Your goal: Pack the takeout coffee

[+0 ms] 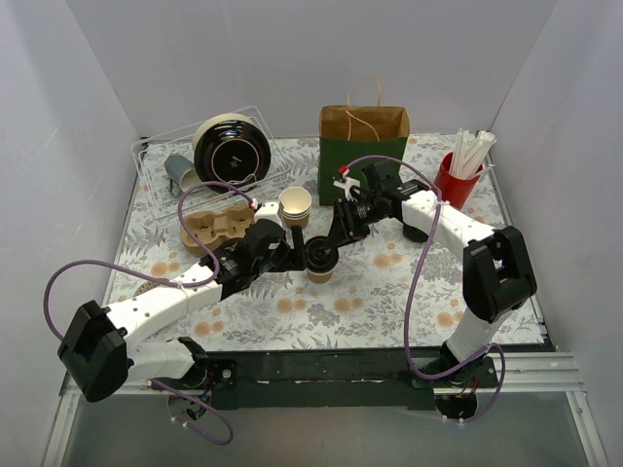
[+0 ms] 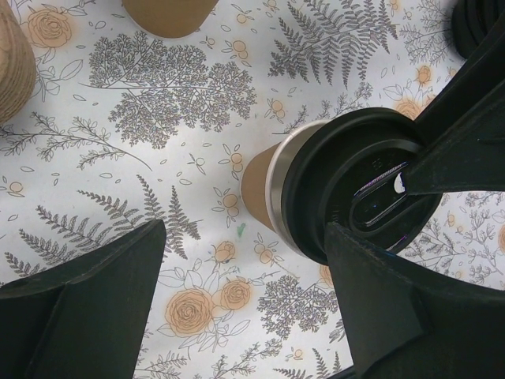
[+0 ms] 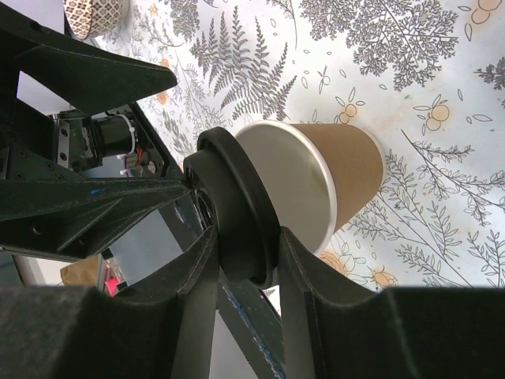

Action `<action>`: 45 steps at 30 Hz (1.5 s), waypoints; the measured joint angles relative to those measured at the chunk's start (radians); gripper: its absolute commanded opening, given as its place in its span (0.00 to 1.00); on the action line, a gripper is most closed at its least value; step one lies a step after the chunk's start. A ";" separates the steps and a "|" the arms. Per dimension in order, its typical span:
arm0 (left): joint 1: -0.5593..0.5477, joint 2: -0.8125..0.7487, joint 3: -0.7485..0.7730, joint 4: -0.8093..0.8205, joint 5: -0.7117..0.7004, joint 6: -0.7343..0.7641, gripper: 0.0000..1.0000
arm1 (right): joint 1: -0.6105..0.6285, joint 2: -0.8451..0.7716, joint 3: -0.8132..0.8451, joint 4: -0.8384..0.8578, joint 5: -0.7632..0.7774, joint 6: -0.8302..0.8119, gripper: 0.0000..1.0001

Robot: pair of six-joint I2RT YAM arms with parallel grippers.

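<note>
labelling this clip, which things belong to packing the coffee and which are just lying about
Job: tan paper cup, its black plastic lid, green-and-brown paper bag, right pincer gripping the lid.
Lying about: stacked lidless tan cups, red cup of white straws, brown pulp carrier.

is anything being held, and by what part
Right gripper pinches the rim of the black lid above the takeout coffee; left gripper is open, holding nothing.

One takeout coffee (image 1: pixel 320 261), one paper bag (image 1: pixel 364 156)
</note>
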 measured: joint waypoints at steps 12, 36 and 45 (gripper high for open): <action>0.000 0.024 0.001 0.009 0.000 0.003 0.81 | -0.007 0.028 0.000 -0.002 -0.016 -0.005 0.11; 0.000 0.069 0.015 0.023 -0.008 0.002 0.81 | -0.031 0.051 0.000 0.000 -0.035 0.000 0.12; 0.000 -0.005 0.018 -0.021 -0.042 0.003 0.82 | -0.031 0.042 0.000 0.034 -0.090 0.034 0.11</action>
